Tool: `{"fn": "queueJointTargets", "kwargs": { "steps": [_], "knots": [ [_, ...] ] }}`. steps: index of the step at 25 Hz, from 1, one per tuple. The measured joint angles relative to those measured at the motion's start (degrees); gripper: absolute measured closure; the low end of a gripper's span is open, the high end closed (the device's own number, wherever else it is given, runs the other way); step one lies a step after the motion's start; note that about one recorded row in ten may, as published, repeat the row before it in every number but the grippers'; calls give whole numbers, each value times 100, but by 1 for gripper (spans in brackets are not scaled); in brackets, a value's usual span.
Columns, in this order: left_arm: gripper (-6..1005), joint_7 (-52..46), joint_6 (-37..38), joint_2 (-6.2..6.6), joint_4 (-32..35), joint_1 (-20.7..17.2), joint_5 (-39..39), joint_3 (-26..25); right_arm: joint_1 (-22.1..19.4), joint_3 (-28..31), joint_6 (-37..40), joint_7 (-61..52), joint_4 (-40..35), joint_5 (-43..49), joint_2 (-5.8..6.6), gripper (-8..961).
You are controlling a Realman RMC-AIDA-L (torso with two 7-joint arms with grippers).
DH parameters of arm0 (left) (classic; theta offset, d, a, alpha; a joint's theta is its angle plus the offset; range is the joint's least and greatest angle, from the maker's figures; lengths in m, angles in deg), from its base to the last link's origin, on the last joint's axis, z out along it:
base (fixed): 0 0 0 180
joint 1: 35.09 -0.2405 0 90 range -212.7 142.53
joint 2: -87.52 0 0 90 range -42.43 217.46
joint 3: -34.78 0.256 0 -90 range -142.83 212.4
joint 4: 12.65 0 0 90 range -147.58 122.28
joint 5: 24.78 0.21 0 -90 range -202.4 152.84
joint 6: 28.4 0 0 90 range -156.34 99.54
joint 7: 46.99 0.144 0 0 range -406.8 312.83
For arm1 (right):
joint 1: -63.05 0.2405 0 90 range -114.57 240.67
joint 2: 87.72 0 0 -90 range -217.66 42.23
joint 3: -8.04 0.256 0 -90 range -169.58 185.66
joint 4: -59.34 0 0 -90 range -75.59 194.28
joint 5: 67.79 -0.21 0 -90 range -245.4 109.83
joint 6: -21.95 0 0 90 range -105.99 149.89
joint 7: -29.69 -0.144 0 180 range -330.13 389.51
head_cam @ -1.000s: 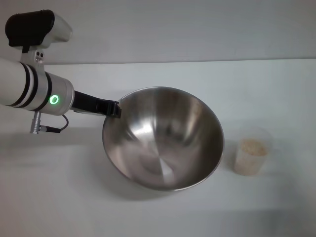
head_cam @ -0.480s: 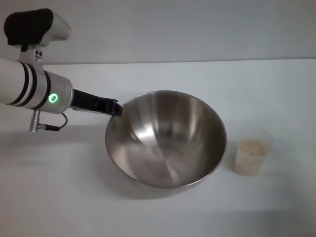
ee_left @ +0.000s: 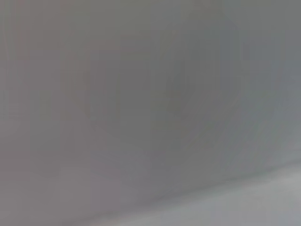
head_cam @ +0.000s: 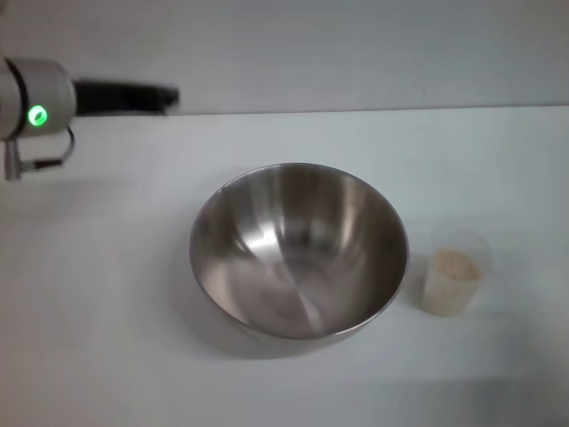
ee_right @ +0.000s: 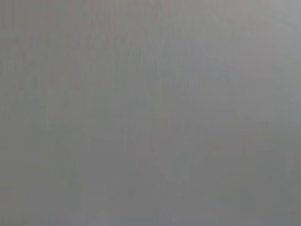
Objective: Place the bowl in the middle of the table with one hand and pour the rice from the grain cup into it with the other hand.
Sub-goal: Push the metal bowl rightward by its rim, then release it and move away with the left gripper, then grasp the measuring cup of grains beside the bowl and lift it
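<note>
Sitting upright on the plain white matte desk (head_cam: 107, 338), the large round stainless-steel bowl (head_cam: 299, 251) occupies the middle, untouched by either arm. Just to its right, apart from it, stands the small translucent plastic grain cup (head_cam: 452, 283), holding pale beige rice (head_cam: 454, 264). At far left hangs the slim black left tool (head_cam: 164, 96) (blurred, so whether its fingers are apart or together I cannot tell).
</note>
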Motion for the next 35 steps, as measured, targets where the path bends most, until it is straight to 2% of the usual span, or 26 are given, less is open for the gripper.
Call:
{"fn": "queueJointTargets", "kwargs": {
  "steps": [1, 5, 6, 7, 8, 9, 10, 12, 13, 14, 15, 16, 18, 19, 20, 21, 22, 24, 25, 26, 27, 31, 32, 35],
  "knots": [
    [807, 0, 0, 0, 0, 0, 0, 0, 0, 0, 0, 0, 0, 0, 0, 422],
    [808, 383, 2306, 4, -228, -714, 35, 644, 13, 18, -1, 0, -3, -17, 0, 422],
    [808, 383, 2306, 4, -228, -714, 35, 644, 13, 18, -1, 0, -3, -17, 0, 422],
    [808, 574, 3432, 0, -121, -975, 33, 884, 22, 18, -14, 0, -2, -19, 0, 422],
    [808, 602, 4218, -3, 44, -1110, 22, 1079, 22, 18, -14, 0, -2, -19, 0, 422],
    [808, 583, 5648, 5, 439, -1314, 17, 1504, 25, 19, -20, 0, -1, -19, 1, 422],
    [807, 569, 5978, 11, 589, -1349, 15, 1642, 18, 10, -14, 0, -3, -19, 0, 422],
    [807, 343, 8553, 31, 1630, -1459, 40, 2490, 9, -2, -4, 0, -4, -16, 0, 422],
    [807, 343, 8553, 31, 1630, -1459, 40, 2490, -3, -12, 8, 0, -5, -13, 0, 422],
    [807, 121, 9417, 31, 2023, -1449, 44, 2743, -21, -25, 18, 0, -3, -8, 0, 422],
    [806, -521, 10649, 33, 2573, -1444, 189, 3022, -78, -42, 53, 0, 14, 3, -3, 422],
    [806, -521, 10649, 33, 2573, -1444, 189, 3022, -78, -42, 53, 0, 14, 3, -3, 422],
    [805, -1500, 11327, 40, 2954, -1476, 633, 3071, -168, -83, 138, 0, 34, 8, -9, 422],
    [804, -1500, 11327, 40, 2954, -1476, 633, 3071, -211, -111, 180, 0, 40, 8, -10, 422],
    [803, -2635, 11723, 48, 3405, -1501, 1206, 2910, -314, -212, 266, 0, 84, 10, -13, 422],
    [802, -2635, 11723, 48, 3405, -1501, 1206, 2910, -314, -212, 266, 0, 84, 10, -13, 422],
    [801, -3418, 12001, 52, 3788, -1485, 1618, 2705, -372, -253, 300, 0, 118, 11, -11, 422],
    [799, -3418, 12001, 52, 3788, -1485, 1618, 2705, -467, -296, 361, 0, 175, 13, -12, 422],
    [798, -4311, 12334, 56, 4313, -1409, 2193, 2379, -551, -370, 402, 0, 215, 17, -17, 422],
    [797, -4311, 12334, 56, 4313, -1409, 2193, 2379, -551, -370, 402, 0, 215, 17, -17, 422],
    [795, -4743, 12508, 55, 4940, -1308, 2687, 2098, -632, -490, 423, 0, 279, 21, -21, 422],
    [791, -4698, 12543, 55, 5221, -1300, 2717, 2076, -783, -680, 459, 1, 378, 23, -22, 422],
    [790, -4557, 12549, 63, 5498, -1306, 2729, 2069, -913, -855, 490, 29, 474, 23, -23, 423],
    [787, -4511, 12521, 90, 5594, -1332, 2736, 2067, -1146, -1116, 542, 74, 640, 23, -18, 423]
  ]
}}
